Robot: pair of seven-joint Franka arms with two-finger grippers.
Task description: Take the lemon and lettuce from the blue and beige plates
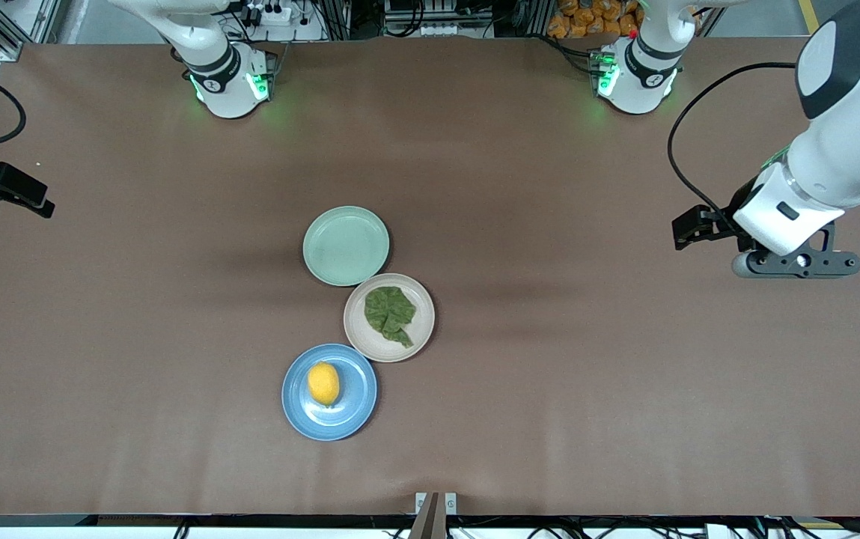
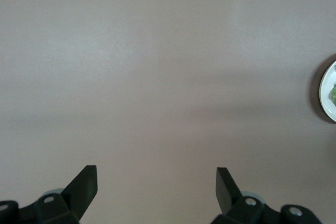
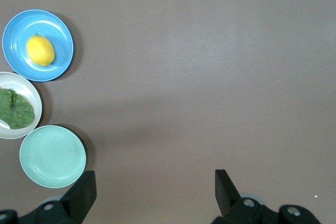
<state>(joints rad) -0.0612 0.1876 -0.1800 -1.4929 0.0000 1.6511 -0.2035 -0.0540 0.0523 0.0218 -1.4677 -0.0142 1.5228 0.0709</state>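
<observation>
The lemon (image 1: pixel 323 383) lies on the blue plate (image 1: pixel 358 393), nearest the front camera. The lettuce (image 1: pixel 390 314) lies on the beige plate (image 1: pixel 381 346), which touches the blue plate. My left gripper (image 1: pixel 690 228) hangs open and empty over bare table toward the left arm's end, well away from the plates; its wrist view (image 2: pixel 156 174) shows only the beige plate's edge (image 2: pixel 326 100). My right gripper (image 1: pixel 22 196) hangs open and empty over the right arm's end; its wrist view (image 3: pixel 155 178) shows the lemon (image 3: pixel 40 50), the blue plate (image 3: pixel 60 32) and the lettuce (image 3: pixel 16 108).
An empty mint-green plate (image 1: pixel 346 245) sits beside the beige plate, farther from the front camera; it also shows in the right wrist view (image 3: pixel 52 156). Brown table (image 1: pixel 549 389) surrounds the three plates. The arm bases (image 1: pixel 231 82) stand along the table's edge.
</observation>
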